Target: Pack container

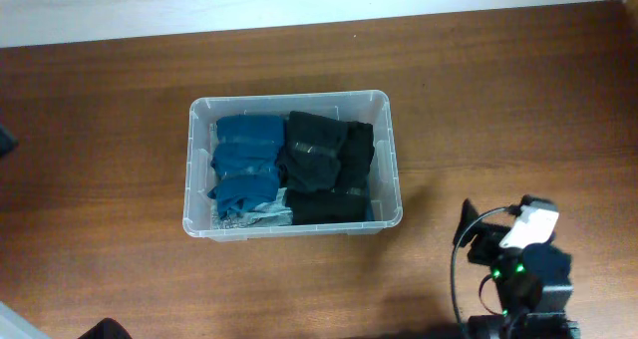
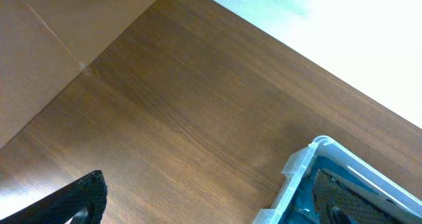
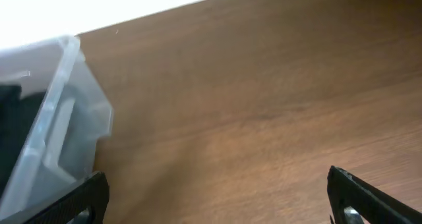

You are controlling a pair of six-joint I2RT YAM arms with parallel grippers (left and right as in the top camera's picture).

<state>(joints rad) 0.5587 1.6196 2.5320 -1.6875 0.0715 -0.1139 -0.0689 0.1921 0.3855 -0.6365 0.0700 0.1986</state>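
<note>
The clear plastic container stands in the middle of the wooden table. It holds folded blue clothes on its left side and folded black clothes on its right side. My right gripper is open and empty over bare table, to the right of the container's corner. The right arm is at the bottom right of the overhead view. My left gripper is open and empty, with the container's corner by its right finger.
A pale wall or floor strip runs along the table's far edge. A dark part of the left arm shows at the bottom left. Bare wood surrounds the container on all sides.
</note>
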